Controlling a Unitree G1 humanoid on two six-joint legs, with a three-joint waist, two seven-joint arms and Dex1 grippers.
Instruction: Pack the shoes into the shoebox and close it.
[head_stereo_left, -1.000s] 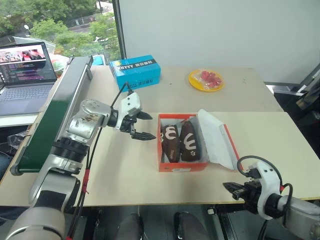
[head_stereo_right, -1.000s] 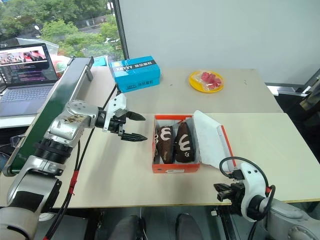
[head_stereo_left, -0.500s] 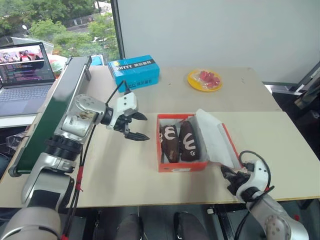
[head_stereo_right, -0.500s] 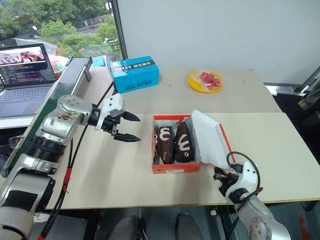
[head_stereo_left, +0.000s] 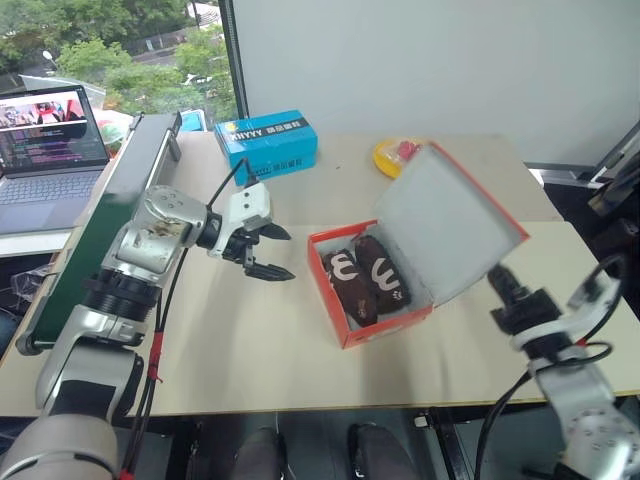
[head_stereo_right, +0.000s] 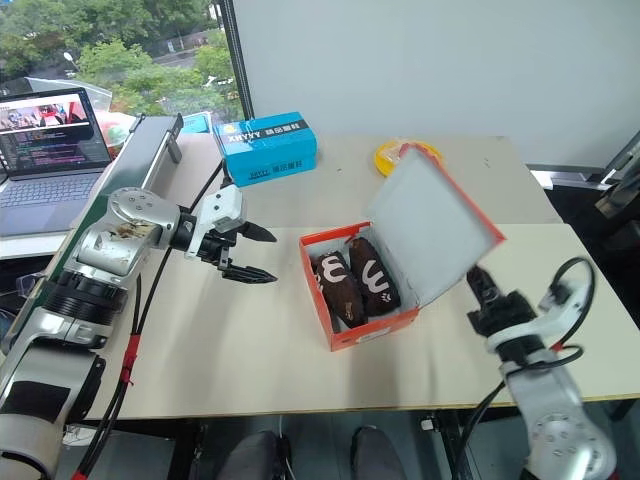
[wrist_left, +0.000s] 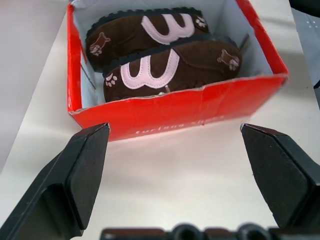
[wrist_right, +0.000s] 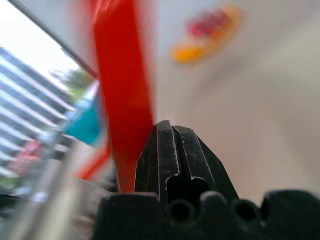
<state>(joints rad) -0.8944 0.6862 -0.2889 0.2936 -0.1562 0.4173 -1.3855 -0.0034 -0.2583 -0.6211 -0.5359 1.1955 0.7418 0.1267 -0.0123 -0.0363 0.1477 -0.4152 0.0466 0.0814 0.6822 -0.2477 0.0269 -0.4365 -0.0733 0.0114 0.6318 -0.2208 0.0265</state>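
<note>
1. The shoebox (head_stereo_left: 385, 320) sits near the middle of the pale table (head_stereo_left: 250, 340), turned a little askew, its orange-red walls showing and its inside white
2. The shoes (head_stereo_left: 365, 282) lie side by side inside the box, dark brown with cream-white curved side marks facing up
3. The box's hinged lid (head_stereo_left: 448, 235) is raised and tilted out to the right of the box, its pale inner face towards the camera, so the box is not closed
4. The left gripper (head_stereo_left: 266, 252) hovers over the table to the left of the box, well apart from it; its two black fingers (wrist_left: 75, 185) are spread wide, hold nothing and point at the box's long side
5. The right gripper (head_stereo_right: 480, 290) is just below the lid's lower right edge; its fingers (wrist_right: 175, 160) are pressed together with nothing pinched between them, and the lid's red edge runs right beside their tips; I cannot tell if they touch it
6. A blue carton (head_stereo_left: 268, 145) stands at the table's far side, with a yellow plate (head_stereo_left: 392, 155) partly hidden behind the lid
</note>
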